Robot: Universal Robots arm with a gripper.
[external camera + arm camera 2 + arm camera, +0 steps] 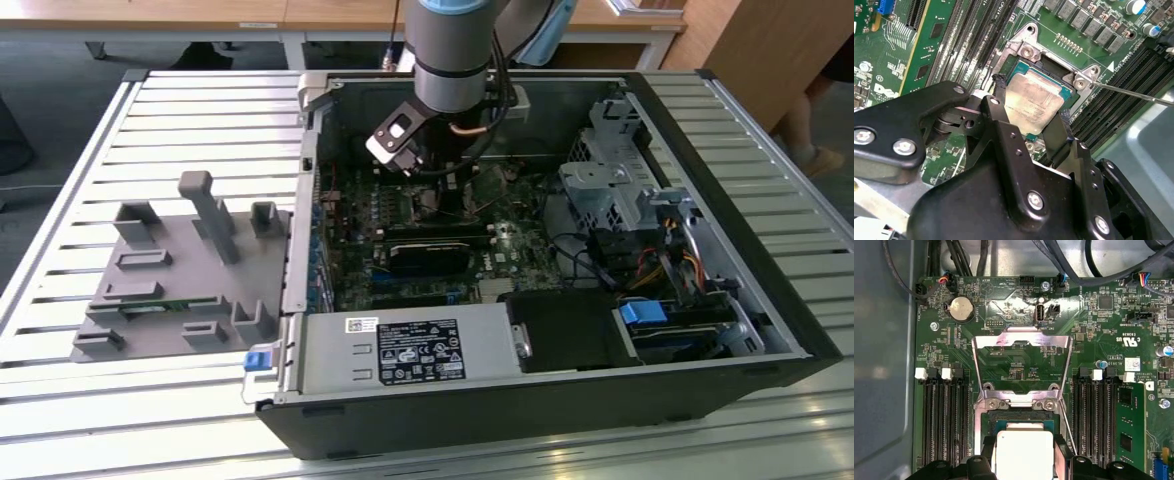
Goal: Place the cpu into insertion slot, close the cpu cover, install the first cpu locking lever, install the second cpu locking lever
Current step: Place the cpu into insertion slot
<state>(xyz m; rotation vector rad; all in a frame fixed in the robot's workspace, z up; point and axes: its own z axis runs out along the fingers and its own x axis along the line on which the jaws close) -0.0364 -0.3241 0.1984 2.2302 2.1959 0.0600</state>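
In both wrist views the cpu [1036, 97] [1024, 450], a silver-grey square chip, lies in or just over the insertion slot [1026, 55] on the green board. My gripper [1031, 105] [1024, 462] straddles it, and its black fingers [999, 92] press against two opposite edges of the chip. The cpu cover [1022, 340], a thin silvery frame, stands swung open beyond the slot. A thin locking lever [1134, 92] [1069, 427] sticks out beside the socket. In the exterior view the gripper [447, 190] reaches down into the open computer case.
Memory slots [944, 425] flank the socket on both sides. A black heatsink block [434, 255], a power-supply box [400, 350] and a drive cage [614, 190] fill the case. A grey fixture [187, 270] stands on the slatted table at the exterior view's left.
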